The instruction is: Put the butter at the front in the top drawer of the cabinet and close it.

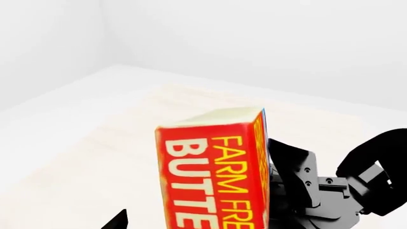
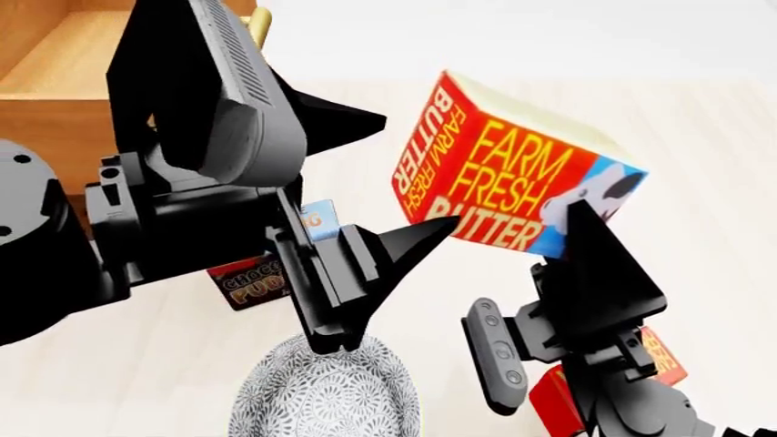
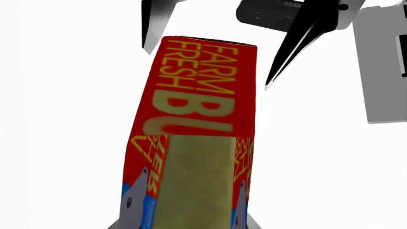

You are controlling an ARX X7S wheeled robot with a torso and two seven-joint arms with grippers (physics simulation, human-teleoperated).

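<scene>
The butter [image 2: 516,187] sits lifted in the centre-right of the head view, tilted, its lettered face toward the camera and the blue cow corner at lower right. The right end effector [image 2: 570,241] has closed on it from below: one dark finger [image 2: 595,250] lies over the cow corner, and in the right wrist view the carton [image 3: 197,143] rises straight out from between the fingers. The left end effector [image 2: 364,196] fills the left half of the head view with its fingers spread apart and holding nothing; one tip points at the carton's lower left edge, just beside it. Whether it touches I cannot tell.

Behind the left arm, in the upper left corner, the top drawer [image 2: 61,68] of the cabinet [image 2: 36,127] appears pulled open, its brass handle [image 2: 258,23] just showing. Lower down lie a Chocolate Pudding box [image 2: 249,282], a patterned bowl [image 2: 326,396] and, at lower right, a second butter carton [image 2: 661,355], all on the pale worktop [image 2: 122,382].

The step in hand looks like a carry or a handover with the carton aloft. Next it must travel up-left over the drawer's front wall and be lowered inside before release; then the drawer needs pushing shut
</scene>
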